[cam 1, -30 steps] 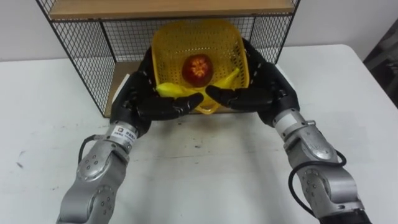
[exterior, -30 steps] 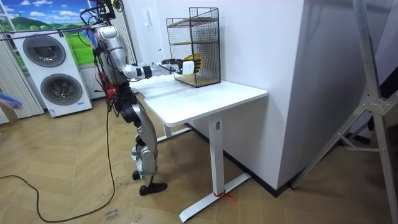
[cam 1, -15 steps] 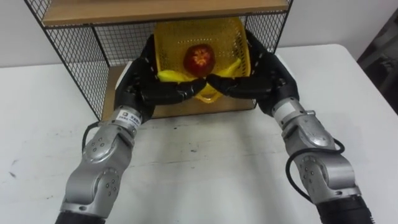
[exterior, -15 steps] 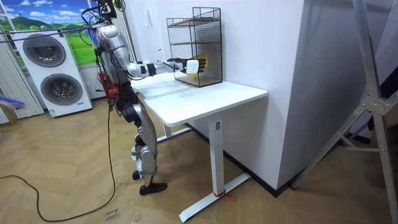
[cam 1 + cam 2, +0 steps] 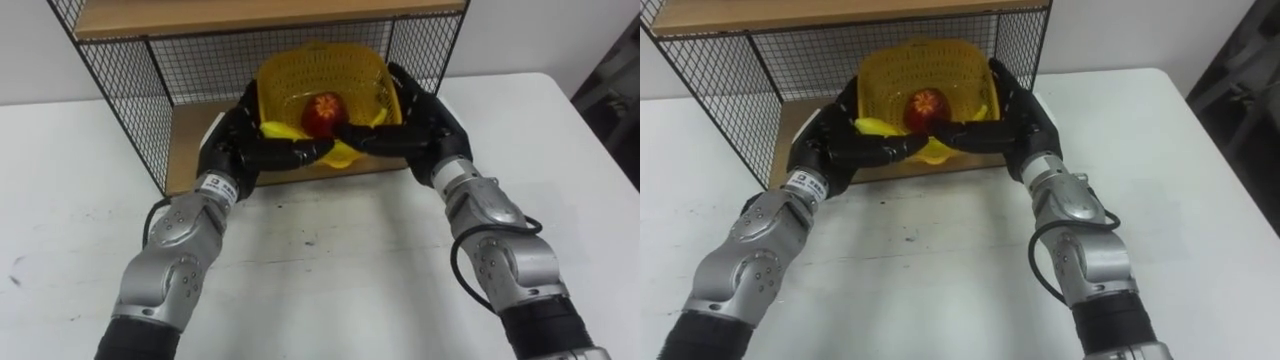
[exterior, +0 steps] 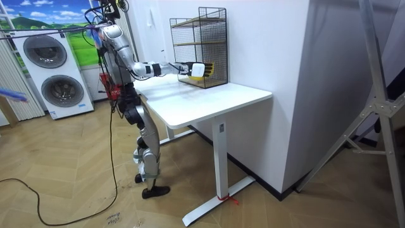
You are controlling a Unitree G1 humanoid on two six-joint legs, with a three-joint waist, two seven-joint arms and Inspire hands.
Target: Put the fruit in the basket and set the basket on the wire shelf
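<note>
The yellow basket (image 5: 320, 75) is inside the wire shelf (image 5: 120, 75), in its lower level, above the wooden bottom board (image 5: 190, 150) and under the upper board (image 5: 250, 12). In the basket lie a red apple (image 5: 322, 112) and a banana (image 5: 275, 130). The left hand (image 5: 245, 140) holds the basket's side nearer the shelf's left wall and the right hand (image 5: 420, 120) holds the side nearer its right wall. The fingers of both are curled round the front of the basket and nearly meet at the shelf's open front. I cannot tell whether the basket already rests on the bottom board or hangs just above it.

The basket seems tipped a little toward the shelf's open front. If the hands let go while it is not flat on the board, I think it may rock forward and the apple may roll out over the low front rim, onto the table (image 5: 330, 260) in front of the shelf.

A second risk is the withdrawal. The fingers are hooked round the rim, so pulling the arms back before the fingers straighten could drag the basket out of the shelf again.

A third risk is the shelf itself. It looks light, and a push from the forearms against its wire walls could shift it.
</note>
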